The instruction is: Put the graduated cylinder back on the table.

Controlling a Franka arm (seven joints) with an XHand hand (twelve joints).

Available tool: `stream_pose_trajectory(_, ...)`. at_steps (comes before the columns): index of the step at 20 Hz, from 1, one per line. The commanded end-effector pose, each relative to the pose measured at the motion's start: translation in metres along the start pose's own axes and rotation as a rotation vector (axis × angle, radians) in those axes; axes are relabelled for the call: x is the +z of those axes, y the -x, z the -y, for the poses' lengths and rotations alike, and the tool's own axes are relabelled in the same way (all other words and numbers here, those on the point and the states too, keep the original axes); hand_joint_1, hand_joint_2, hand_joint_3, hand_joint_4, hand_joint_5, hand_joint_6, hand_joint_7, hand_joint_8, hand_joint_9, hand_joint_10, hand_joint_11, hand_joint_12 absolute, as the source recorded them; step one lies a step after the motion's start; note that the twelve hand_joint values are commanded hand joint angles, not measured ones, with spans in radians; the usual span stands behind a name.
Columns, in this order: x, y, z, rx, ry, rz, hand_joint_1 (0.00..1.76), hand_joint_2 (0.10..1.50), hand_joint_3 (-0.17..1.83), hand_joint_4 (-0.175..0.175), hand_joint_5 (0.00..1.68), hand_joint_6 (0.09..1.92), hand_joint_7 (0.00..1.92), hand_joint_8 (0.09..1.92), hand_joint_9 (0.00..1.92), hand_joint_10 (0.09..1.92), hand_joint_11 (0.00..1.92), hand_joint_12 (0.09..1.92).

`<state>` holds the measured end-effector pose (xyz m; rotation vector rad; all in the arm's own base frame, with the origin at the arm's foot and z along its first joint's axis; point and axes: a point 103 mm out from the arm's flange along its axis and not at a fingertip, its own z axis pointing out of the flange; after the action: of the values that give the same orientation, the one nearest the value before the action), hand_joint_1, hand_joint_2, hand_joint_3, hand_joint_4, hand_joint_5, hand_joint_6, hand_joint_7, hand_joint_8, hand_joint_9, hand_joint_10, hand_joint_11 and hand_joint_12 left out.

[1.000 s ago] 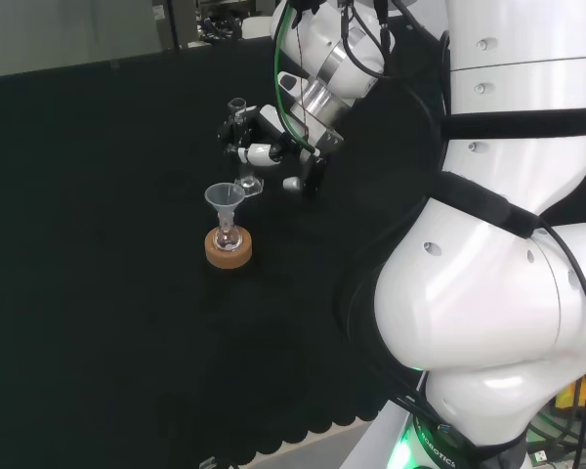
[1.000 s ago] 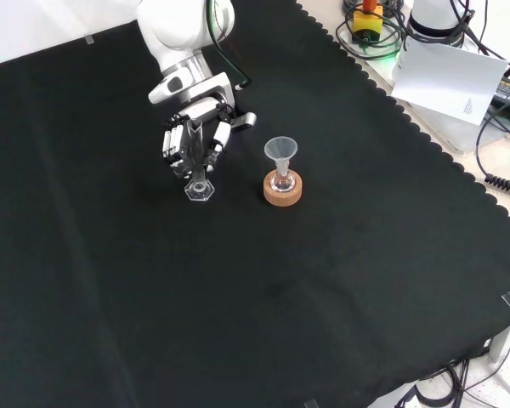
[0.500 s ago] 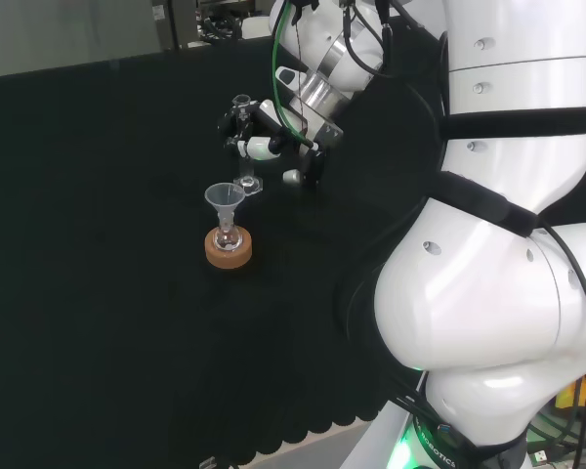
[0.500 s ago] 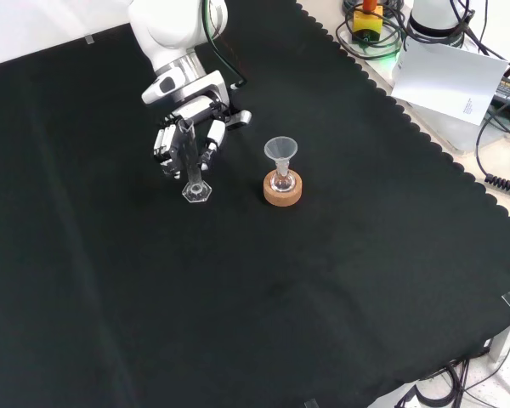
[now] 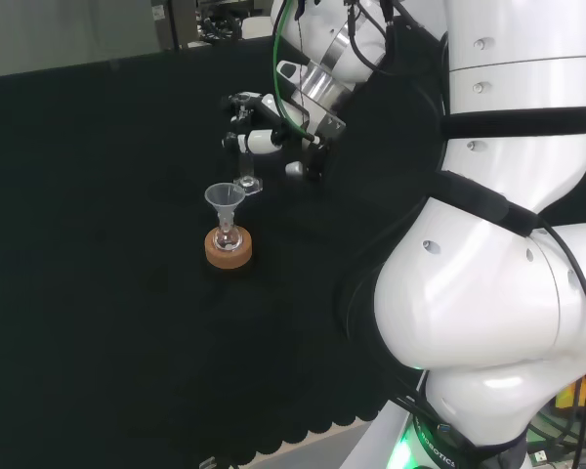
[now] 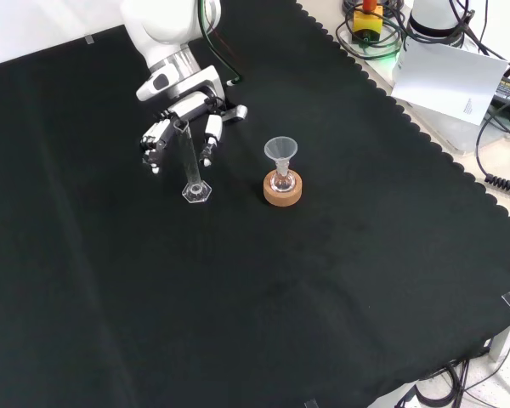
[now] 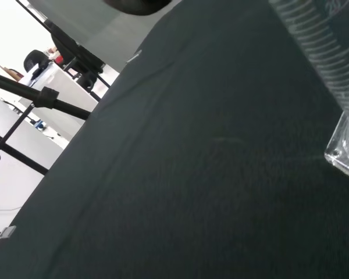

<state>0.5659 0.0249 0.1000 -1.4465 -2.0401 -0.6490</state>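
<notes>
One graduated cylinder (image 6: pixel 189 161) upright on the black cloth (image 6: pixel 323 280), hexagonal foot flat. Hand (image 6: pixel 180 119) just behind its top in the front view (fingers spread and relaxed, clear of the glass). To the right, funnel (image 6: pixel 280 153) in small flask on cork ring (image 6: pixel 283 191).

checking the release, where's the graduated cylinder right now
In the front view the graduated cylinder stands upright on the black cloth, left of the cork ring with the funnel, in front of the open hand.
</notes>
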Motion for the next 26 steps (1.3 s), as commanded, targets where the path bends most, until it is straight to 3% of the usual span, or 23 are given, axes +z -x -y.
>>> stream_pose_trajectory(1, -0.015, -0.001, 0.005, 0.017, 0.009, 0.012, 0.81, 0.94, -0.17, -0.064, 0.30, 0.11, 0.10, 0.65, 0.62, 0.09, 0.12, 1.39)
stream_pose_trajectory(8, -0.045, -0.020, 0.034, 0.014, 0.060, 0.055, 0.79, 0.93, -0.17, -0.064, 0.29, 0.09, 0.08, 0.66, 0.60, 0.09, 0.10, 1.40)
stream_pose_trajectory(19, -0.101, -0.089, 0.115, 0.016, 0.172, 0.175, 0.76, 0.91, -0.17, -0.063, 0.29, 0.09, 0.07, 0.66, 0.59, 0.09, 0.08, 1.41)
stream_pose_trajectory(26, -0.129, -0.130, 0.163, 0.060, 0.166, 0.296, 0.75, 0.91, -0.17, -0.063, 0.30, 0.09, 0.07, 0.67, 0.59, 0.09, 0.08, 1.42)
